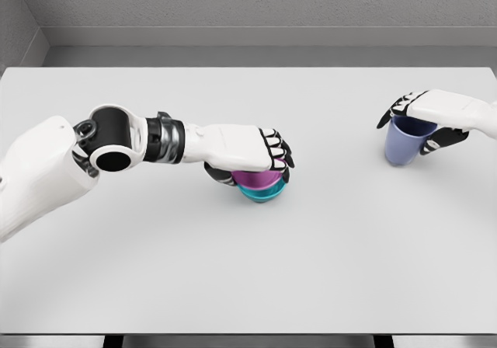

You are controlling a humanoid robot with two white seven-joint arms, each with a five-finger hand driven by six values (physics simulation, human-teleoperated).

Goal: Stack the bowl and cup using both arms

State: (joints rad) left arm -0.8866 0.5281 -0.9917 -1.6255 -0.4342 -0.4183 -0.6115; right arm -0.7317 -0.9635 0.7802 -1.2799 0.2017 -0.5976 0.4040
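While both hands grip: two stacked bowls (262, 186), one cup (405, 144).

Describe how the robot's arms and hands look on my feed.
Both arms are glossy white shells. The left arm shows black round joint openings and a black-and-grey ribbed wrist collar. The left hand and right hand have white backs and black-and-white segmented fingers. No cables visible.

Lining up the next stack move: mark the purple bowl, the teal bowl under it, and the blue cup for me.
purple bowl (261, 179), head view, on its side wall below the left hand's fingers.
teal bowl (262, 195), head view, on its visible lower wall.
blue cup (402, 147), head view, on its front wall.
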